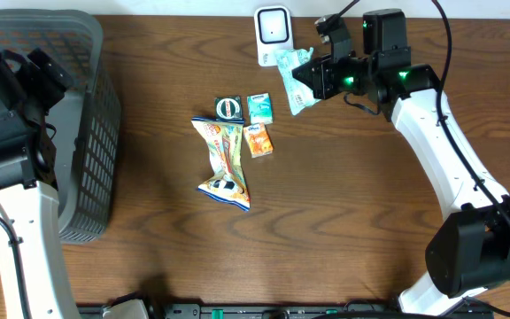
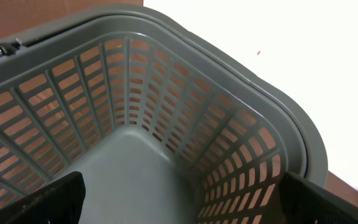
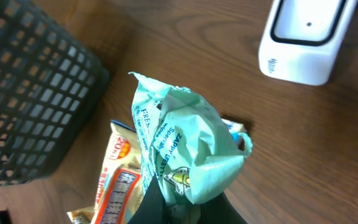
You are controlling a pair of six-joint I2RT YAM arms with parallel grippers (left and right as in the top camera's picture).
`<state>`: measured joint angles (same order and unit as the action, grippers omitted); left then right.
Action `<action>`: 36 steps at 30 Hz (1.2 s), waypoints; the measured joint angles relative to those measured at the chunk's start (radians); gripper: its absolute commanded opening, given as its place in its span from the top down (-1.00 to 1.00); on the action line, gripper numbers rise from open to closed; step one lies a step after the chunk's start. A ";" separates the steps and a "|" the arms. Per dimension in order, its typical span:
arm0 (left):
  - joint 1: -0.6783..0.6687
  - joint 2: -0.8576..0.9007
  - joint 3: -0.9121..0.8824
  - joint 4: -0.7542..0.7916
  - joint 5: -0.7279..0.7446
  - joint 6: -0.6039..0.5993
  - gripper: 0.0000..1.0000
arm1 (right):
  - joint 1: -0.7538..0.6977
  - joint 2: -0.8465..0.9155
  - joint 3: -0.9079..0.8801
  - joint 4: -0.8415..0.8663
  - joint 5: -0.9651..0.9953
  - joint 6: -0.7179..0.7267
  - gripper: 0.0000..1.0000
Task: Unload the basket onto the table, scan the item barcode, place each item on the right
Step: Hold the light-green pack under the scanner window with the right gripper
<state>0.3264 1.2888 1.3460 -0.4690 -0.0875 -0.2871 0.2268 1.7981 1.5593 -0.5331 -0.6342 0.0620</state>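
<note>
Packet (image 1: 292, 78) sat clamped in your right end effector (image 1: 311, 84), scanner (image 1: 273, 34) just beside its far end; left end effector (image 2: 179, 202) gaped wide.

The pale green packet (image 3: 179, 149) carries dark print: the letters "FRE" near its upper edge and, lower down, a word that looks like "ZAPPY" (the smaller lines beside it are too creased to read). The yellow snack bag (image 3: 114, 180) shows a red "20".
</note>
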 measured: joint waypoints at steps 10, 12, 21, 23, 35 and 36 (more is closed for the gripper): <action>0.000 0.000 0.000 0.000 0.000 0.000 -0.96 | 0.000 0.000 0.000 -0.032 0.092 0.006 0.97; 0.000 0.000 0.000 0.000 0.000 0.000 -0.95 | 0.000 0.000 0.000 -0.035 0.122 0.019 0.97; 0.000 0.000 0.000 0.000 0.000 0.000 -0.95 | 0.010 0.000 0.000 -0.039 0.204 0.065 0.97; 0.000 0.000 0.000 0.000 0.000 0.000 -0.96 | 0.020 0.000 0.000 -0.039 0.209 0.067 0.97; 0.000 0.000 0.000 0.000 0.000 0.000 -0.96 | 0.039 0.000 0.000 -0.050 0.256 0.068 0.97; 0.000 0.000 0.000 0.000 0.000 0.000 -0.96 | 0.039 0.000 0.000 -0.050 0.258 0.068 0.97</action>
<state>0.3264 1.2888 1.3460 -0.4690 -0.0875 -0.2871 0.2653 1.7985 1.5593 -0.5827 -0.3763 0.1299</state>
